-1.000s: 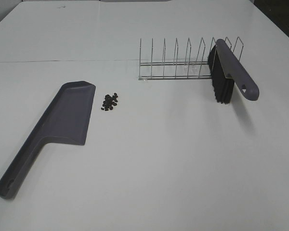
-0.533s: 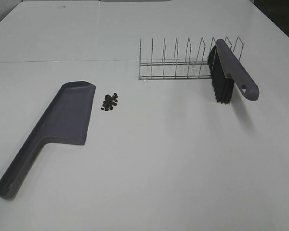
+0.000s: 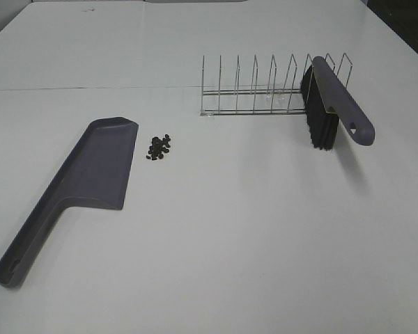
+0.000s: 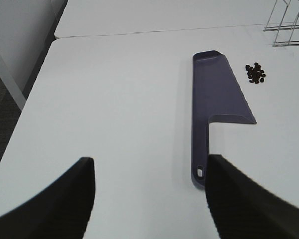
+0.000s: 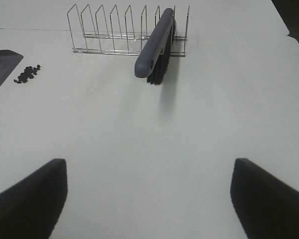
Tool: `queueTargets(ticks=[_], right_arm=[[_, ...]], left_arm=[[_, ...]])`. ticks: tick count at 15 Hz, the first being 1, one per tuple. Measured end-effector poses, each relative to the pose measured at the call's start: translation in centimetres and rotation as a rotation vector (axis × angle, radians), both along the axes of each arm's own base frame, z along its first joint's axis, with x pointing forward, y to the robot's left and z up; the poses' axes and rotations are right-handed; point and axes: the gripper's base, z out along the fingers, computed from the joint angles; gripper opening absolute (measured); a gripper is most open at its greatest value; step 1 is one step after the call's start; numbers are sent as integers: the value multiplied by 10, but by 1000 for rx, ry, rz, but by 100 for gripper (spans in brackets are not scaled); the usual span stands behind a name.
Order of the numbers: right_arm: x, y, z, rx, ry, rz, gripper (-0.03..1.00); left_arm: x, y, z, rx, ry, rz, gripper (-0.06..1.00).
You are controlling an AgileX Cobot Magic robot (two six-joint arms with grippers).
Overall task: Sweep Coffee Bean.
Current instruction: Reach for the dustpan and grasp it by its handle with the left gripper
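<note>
High view: beans are clustered on the surface, just beside the dustpan at its 3 o'clock; a brush is propped in the rack. Left wrist view: left jaws are part open, nothing held. Right wrist view: right jaws are spread wide, nothing held.

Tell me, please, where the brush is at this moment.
In the exterior high view the brush leans in the right end of the wire rack, right of centre, well apart from the coffee beans and dustpan on the left.
</note>
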Motion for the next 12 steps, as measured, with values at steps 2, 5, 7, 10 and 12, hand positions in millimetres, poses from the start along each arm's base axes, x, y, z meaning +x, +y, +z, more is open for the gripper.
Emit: queueTargets(ticks=[2, 5, 7, 10, 12], right_arm=[[0, 0, 0, 0, 0, 0, 84], [0, 0, 0, 0, 0, 0, 84], [0, 0, 0, 0, 0, 0, 84], [0, 0, 0, 0, 0, 0, 84], [0, 0, 0, 0, 0, 0, 84]], left_arm=[[0, 0, 0, 0, 0, 0, 59], [0, 0, 0, 0, 0, 0, 59], [0, 0, 0, 0, 0, 0, 59], [0, 0, 0, 0, 0, 0, 59], [0, 0, 0, 0, 0, 0, 59]])
